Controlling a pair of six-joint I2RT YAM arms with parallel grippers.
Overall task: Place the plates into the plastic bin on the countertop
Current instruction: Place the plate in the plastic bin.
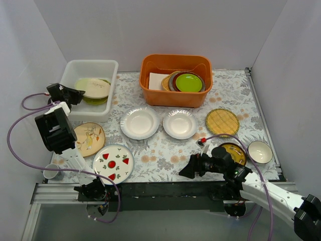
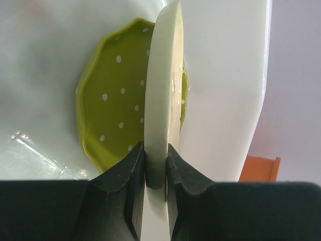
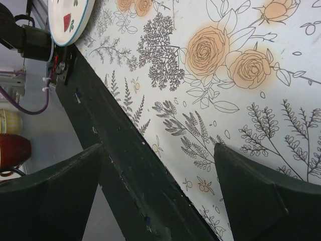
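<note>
My left gripper (image 1: 76, 94) is shut on the rim of a cream plate (image 1: 95, 87) and holds it inside the white plastic bin (image 1: 90, 62), over a green dotted plate (image 1: 100, 99). In the left wrist view the cream plate (image 2: 161, 100) stands edge-on between my fingers, with the dotted plate (image 2: 113, 110) behind it. On the countertop (image 1: 160, 148) lie two white plates (image 1: 139, 122) (image 1: 179, 123), a yellow woven plate (image 1: 221, 121), a dark brown-gold plate (image 1: 234, 150), a peach plate (image 1: 88, 138) and a red-fruit plate (image 1: 113, 163). My right gripper (image 1: 184, 170) is open and empty, low over the front edge.
An orange tub (image 1: 175, 95) at the back centre holds a lime-green plate (image 1: 189, 82) and maroon-rimmed plates. A cream bowl (image 1: 260, 151) sits at the right. A small cup (image 1: 50, 172) stands at the front left. The black front rail (image 3: 125, 165) runs under my right gripper.
</note>
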